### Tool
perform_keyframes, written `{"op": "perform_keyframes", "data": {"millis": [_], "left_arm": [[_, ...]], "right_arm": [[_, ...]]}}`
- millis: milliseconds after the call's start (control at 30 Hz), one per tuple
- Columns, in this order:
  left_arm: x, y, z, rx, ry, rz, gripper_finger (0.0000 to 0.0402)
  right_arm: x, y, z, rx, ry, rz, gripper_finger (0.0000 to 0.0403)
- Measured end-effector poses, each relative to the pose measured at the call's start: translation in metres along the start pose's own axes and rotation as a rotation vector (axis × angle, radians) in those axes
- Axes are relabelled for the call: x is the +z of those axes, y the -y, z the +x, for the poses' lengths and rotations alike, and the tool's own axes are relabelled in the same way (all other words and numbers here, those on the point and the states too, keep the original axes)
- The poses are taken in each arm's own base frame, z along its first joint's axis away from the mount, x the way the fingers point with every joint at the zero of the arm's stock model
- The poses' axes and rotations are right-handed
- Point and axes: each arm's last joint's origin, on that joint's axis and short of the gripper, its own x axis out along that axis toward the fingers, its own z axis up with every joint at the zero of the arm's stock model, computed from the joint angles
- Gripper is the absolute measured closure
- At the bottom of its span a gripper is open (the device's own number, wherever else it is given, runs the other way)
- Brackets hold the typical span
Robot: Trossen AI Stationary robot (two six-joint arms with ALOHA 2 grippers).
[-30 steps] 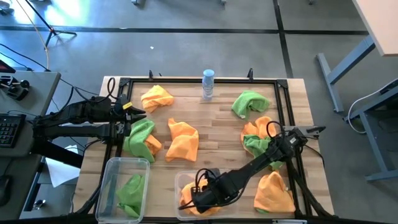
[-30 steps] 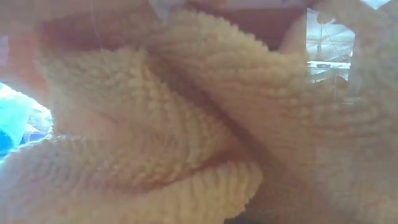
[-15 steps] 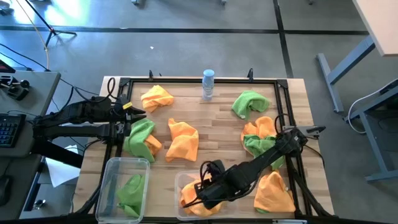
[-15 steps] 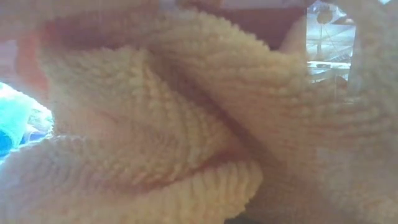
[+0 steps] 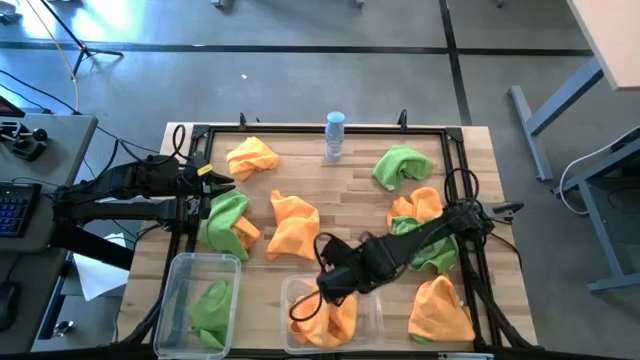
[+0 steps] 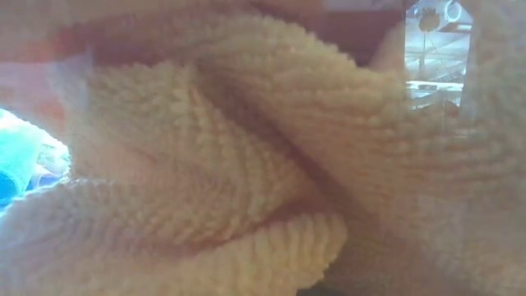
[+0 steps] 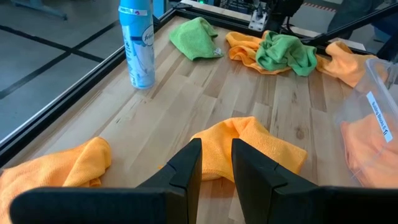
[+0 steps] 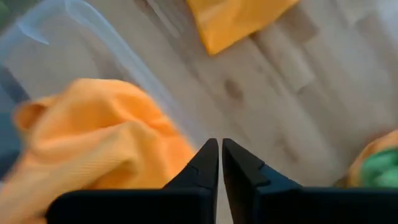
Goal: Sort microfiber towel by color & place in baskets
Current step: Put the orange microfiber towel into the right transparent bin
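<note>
above the wider basket (image 5: 372,312), right gripper (image 5: 331,283) empty, fingers nearly touching; loose orange towel (image 5: 293,227) just beyond, nearer than left gripper (image 5: 222,181), fingers narrow.

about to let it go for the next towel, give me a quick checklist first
1. Orange towel lies inside the right bin: ok.
2. Right gripper shut, holding nothing: ok.
3. Right gripper out of the bin, above its rim: ok.
4. Left bin holds only a green towel: ok.
5. Left gripper empty, waiting at the table's left edge: ok.
6. Low view usable: not ok, a towel covers it.
</note>
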Motion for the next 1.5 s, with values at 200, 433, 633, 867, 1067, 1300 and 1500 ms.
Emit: {"op": "perform_keyframes", "data": {"millis": [200,433,633,867,1067,1300,1500], "left_arm": [[0.000,0.000,0.000,0.000,0.000,0.000,0.0328],[0.000,0.000,0.000,0.001,-0.001,0.000,0.0328],[0.000,0.000,0.000,0.001,-0.001,0.000,0.0328],[0.000,0.000,0.000,0.008,0.001,0.000,0.0328],[0.000,-0.001,0.000,0.030,0.006,0.001,0.0328],[0.001,-0.002,0.000,0.071,0.019,0.001,0.0328],[0.008,-0.002,0.004,0.114,0.066,0.000,0.0328]], "right_arm": [[0.014,0.021,-0.013,-0.041,0.055,-0.311,0.0400],[0.000,0.053,-0.012,-0.093,0.031,-0.472,0.0401],[-0.026,0.098,0.002,0.079,0.127,-0.416,0.0402],[-0.061,0.166,0.013,0.282,0.313,-0.302,0.0402],[-0.087,0.216,0.013,0.284,0.499,-0.260,0.0403],[-0.104,0.248,0.020,0.229,0.584,-0.087,0.0403],[-0.116,0.270,0.040,0.158,0.578,-0.061,0.0403]]}}
